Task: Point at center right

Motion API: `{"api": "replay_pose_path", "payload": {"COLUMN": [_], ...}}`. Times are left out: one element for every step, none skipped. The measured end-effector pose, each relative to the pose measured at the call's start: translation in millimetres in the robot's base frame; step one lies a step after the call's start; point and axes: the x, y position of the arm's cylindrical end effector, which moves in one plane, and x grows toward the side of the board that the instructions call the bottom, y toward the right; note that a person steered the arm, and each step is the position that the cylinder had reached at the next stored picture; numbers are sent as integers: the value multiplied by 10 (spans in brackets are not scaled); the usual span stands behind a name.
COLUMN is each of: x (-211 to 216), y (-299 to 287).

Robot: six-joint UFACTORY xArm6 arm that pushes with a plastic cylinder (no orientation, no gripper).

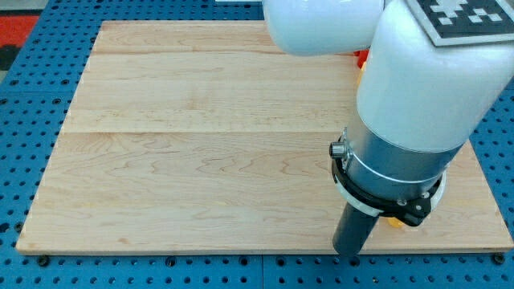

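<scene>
My white arm fills the view's right side and hides much of the board there. The dark rod comes down from the arm's grey collar, and my tip (350, 254) rests near the bottom edge of the wooden board (201, 144), right of centre. A small piece of a yellow block (394, 222) shows just to the right of the rod, under the collar; its shape is hidden. A sliver of a red block (362, 56) shows at the top right, beside the arm, well above my tip. Any other blocks are hidden behind the arm.
The board lies on a blue perforated table (24, 120). The board's bottom edge (201, 255) runs just below my tip.
</scene>
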Motion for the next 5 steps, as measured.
{"api": "replay_pose_path", "payload": {"x": [0,0,0,0,-7], "y": [0,0,0,3,354]}}
